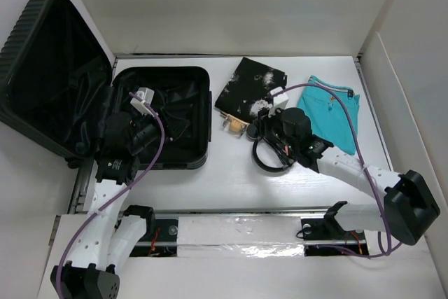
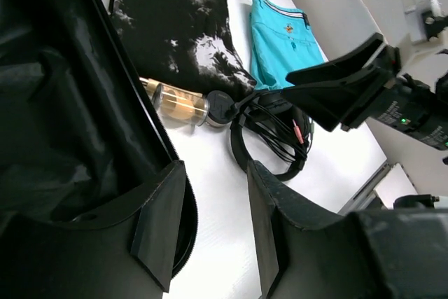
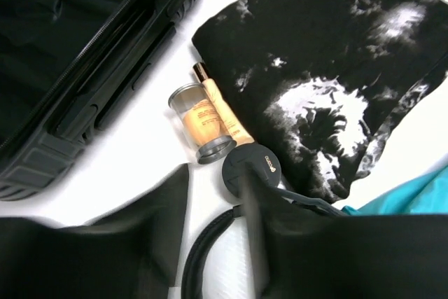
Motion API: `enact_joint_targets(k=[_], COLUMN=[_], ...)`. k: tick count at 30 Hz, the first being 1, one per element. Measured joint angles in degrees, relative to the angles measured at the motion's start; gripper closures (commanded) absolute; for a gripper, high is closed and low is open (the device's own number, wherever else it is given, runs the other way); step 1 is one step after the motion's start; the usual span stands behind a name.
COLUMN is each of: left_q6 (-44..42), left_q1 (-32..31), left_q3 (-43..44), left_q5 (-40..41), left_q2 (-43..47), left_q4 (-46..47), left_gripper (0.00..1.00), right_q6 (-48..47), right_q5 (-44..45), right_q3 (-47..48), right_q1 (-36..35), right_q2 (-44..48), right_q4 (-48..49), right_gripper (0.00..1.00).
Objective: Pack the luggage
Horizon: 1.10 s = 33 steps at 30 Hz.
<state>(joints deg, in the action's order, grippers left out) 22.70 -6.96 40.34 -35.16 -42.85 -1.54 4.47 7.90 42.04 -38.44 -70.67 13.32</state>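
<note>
The luggage [image 1: 201, 113] lies open at the left, its ribbed lid [image 1: 49, 68] leaning against the wall. The dark lining [image 2: 63, 103] looks empty. My left gripper [image 1: 157, 134] is open and empty over the luggage's right part; its jaws [image 2: 213, 173] frame the rim and bare table. My right gripper [image 1: 269, 141] is open well above black headphones [image 1: 269, 160] with a bundled cable [image 2: 280, 131]. In the right wrist view the gripper [image 3: 213, 187] straddles the headband [image 3: 199, 260], with one finger over the round earcup [image 3: 255, 166].
A black patterned cloth [image 1: 252, 89] and a teal cloth [image 1: 332, 110] lie folded at the back right. A clear jar [image 3: 199, 120] and a tan tube [image 3: 224, 110] lie between the luggage and the black cloth. White walls enclose the table.
</note>
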Motion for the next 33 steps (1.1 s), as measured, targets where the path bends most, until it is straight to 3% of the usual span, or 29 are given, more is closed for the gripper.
enact_joint_targets(k=[2, 3, 4, 5, 7, 8, 9, 10, 11, 12, 14, 15, 16, 19, 27, 33], left_q6=[-0.1, -0.2, -0.2, -0.1, -0.7, -0.8, -0.8, -0.9, -0.9, -0.9, -1.0, -1.0, -1.2, -1.2, -1.2, -1.2], left_q1=[0.0, 0.0, 0.0, 0.0, 0.0, 0.0, 0.0, 0.0, 0.0, 0.0, 0.0, 0.0, 0.0, 0.0, 0.0, -0.1], left_q3=[0.0, 0.0, 0.0, 0.0, 0.0, 0.0, 0.0, 0.0, 0.0, 0.0, 0.0, 0.0, 0.0, 0.0, 0.0, 0.0], left_q5=[-0.4, -0.7, -0.9, -1.2, -1.6, -1.7, -1.9, -2.0, -2.0, -2.1, -2.2, -2.2, -2.3, -2.3, -2.3, -2.3], left_q2=[0.2, 0.3, 0.3, 0.3, 0.3, 0.3, 0.3, 0.3, 0.3, 0.3, 0.4, 0.5, 0.6, 0.9, 1.8, 1.9], left_q4=[0.0, 0.0, 0.0, 0.0, 0.0, 0.0, 0.0, 0.0, 0.0, 0.0, 0.0, 0.0, -0.1, -0.1, 0.0, 0.0], left_gripper=[0.67, 0.75, 0.94, 1.0, 1.0, 1.0, 1.0, 1.0, 1.0, 1.0, 0.85, 0.77, 0.61, 0.44, 0.43, 0.43], right_q6=[-0.3, -0.3, -0.4, -0.5, -0.6, -0.6, -0.6, -0.6, -0.5, -0.5, -1.1, -1.4, -1.5, -1.8, -3.2, -4.7], right_q5=[-0.3, -0.5, -0.9, -1.4, -2.3, -2.6, -3.0, -3.3, -3.5, -3.7, -4.3, -4.8, -5.1, -6.2, -10.1, -10.6], right_q3=[0.5, 0.9, 1.3, 1.7, 3.1, 4.0, 4.8, 5.7, 6.4, 7.0, 8.5, 9.4, 10.3, 13.5, 23.5, 26.2], right_q1=[0.1, 0.1, 0.2, 0.4, 0.5, 0.6, 0.6, 0.6, 0.6, 0.6, 0.6, 0.6, 0.6, 0.6, 0.6, 0.4], right_q2=[-1.4, -2.2, -3.2, -4.1, -6.2, -7.3, -8.5, -9.6, -10.6, -11.6, -13.7, -14.9, -16.3, -21.1, -33.9, -37.8], right_q4=[0.0, 0.0, -0.1, -0.2, -0.7, -1.3, -1.7, -2.1, -2.4, -2.7, -3.4, -3.9, -4.2, -4.6, -9.9, -12.3], right_gripper=[0.67, 0.75, 0.88, 1.0, 1.0, 0.99, 0.91, 0.78, 0.53, 0.46, 0.33, 0.3, 0.28, 0.24, 0.23, 0.25])
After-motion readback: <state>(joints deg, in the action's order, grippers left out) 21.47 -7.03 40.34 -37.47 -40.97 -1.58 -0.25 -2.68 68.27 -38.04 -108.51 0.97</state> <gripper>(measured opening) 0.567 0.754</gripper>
